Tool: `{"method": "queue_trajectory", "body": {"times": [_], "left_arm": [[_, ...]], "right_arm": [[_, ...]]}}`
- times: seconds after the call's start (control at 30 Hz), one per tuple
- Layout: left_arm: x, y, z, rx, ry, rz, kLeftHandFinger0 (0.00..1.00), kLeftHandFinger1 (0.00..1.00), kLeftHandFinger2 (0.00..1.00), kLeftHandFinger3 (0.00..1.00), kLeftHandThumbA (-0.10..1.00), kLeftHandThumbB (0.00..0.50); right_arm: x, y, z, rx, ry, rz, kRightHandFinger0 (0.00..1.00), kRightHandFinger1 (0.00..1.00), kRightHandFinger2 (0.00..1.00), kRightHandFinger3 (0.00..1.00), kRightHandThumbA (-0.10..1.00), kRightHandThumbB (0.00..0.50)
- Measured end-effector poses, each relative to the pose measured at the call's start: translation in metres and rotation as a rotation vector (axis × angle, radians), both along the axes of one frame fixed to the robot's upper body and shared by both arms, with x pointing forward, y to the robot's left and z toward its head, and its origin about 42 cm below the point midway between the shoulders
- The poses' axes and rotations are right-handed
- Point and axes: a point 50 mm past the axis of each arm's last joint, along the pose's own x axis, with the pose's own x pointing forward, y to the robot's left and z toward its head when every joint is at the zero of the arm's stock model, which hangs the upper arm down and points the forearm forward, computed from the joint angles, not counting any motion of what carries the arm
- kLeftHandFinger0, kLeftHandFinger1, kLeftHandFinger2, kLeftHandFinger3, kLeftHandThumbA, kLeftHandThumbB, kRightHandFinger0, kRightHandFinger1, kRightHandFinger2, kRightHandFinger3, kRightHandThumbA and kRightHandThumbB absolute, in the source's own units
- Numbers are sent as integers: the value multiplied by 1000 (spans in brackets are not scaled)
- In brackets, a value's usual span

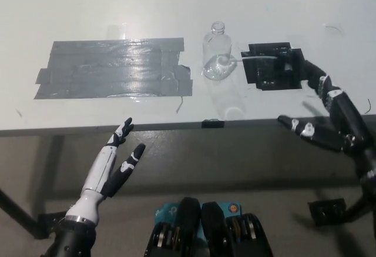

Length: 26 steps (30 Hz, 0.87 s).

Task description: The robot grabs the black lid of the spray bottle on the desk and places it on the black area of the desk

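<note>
A clear spray bottle [216, 54] without its lid stands upright on the white desk [176, 10]. Right of it, the black lid [286, 64] with its thin white tube lies on the black area [275, 67] of the desk. My black right hand [329, 119] hangs open low over the desk's right side, holding nothing, its fingers just right of the black area. Below the desk's front edge at the lower left, my white left hand [117, 160] rests open.
A wide patch of grey tape [111, 69] covers the desk left of the bottle. A small black clip [212, 123] sits on the front edge. Table legs and a dark foot [328, 211] show on the floor.
</note>
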Motion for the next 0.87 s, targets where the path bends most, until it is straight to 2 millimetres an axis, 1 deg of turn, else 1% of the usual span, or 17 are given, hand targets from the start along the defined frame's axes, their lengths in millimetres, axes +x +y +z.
{"method": "queue_trajectory", "body": {"times": [0.03, 0.1, 0.13, 0.17, 0.27, 0.33, 0.37, 0.43, 0.5, 0.63, 0.7, 0.87], "left_arm": [[0, 1, 1, 2, 0, -3, 1000, 1000, 1000, 1000, 929, 67], [0, 5, 1, 11, 2, -7, 1000, 1000, 1000, 1000, 921, 70], [0, 6, 1, 11, 3, -9, 1000, 1000, 1000, 1000, 919, 70], [0, 7, 2, 10, 3, -11, 1000, 1000, 1000, 1000, 918, 69], [-6, 11, -1, 11, 14, -13, 1000, 1000, 1000, 1000, 911, 68], [-11, 16, -5, 19, 27, -11, 1000, 1000, 1000, 1000, 915, 70], [-15, 17, -8, 21, 35, -10, 1000, 1000, 1000, 1000, 919, 75], [-18, 19, -11, 21, 46, -8, 1000, 1000, 1000, 1000, 916, 72], [-21, 19, -14, 20, 55, -7, 1000, 1000, 1000, 1000, 908, 61], [-26, 19, -18, 19, 67, -6, 1000, 1000, 1000, 1000, 891, 57], [-26, 19, -19, 18, 69, -8, 1000, 1000, 1000, 1000, 877, 47], [-26, 19, -19, 16, 70, -10, 1000, 1000, 1000, 1000, 884, 64]], "right_arm": [[-9, 7, 4, 24, -21, 36, 1000, 1000, 1000, 1000, 821, 320], [-12, 18, -1, 66, -9, 81, 1000, 1000, 1000, 1000, 806, 311], [-10, 21, -9, 83, 22, 89, 1000, 1000, 1000, 1000, 823, 321], [-6, 24, -24, 97, 76, 90, 1000, 1000, 1000, 1000, 835, 335], [-1, 23, -57, 101, 202, 88, 1000, 1000, 1000, 1000, 827, 367], [-2, 22, -67, 99, 239, 90, 1000, 1000, 1000, 1000, 833, 374], [-3, 22, -69, 96, 245, 93, 1000, 1000, 1000, 1000, 833, 362], [-5, 23, -71, 84, 250, 99, 1000, 1000, 1000, 1000, 830, 362], [-7, 24, -73, 73, 253, 103, 1000, 1000, 1000, 1000, 822, 338], [-14, 28, -79, 44, 265, 115, 1000, 1000, 1000, 1000, 797, 332], [-15, 28, -80, 35, 267, 117, 1000, 1000, 1000, 1000, 794, 331], [-15, 28, -79, 13, 263, 119, 1000, 1000, 1000, 1000, 809, 357]]}}
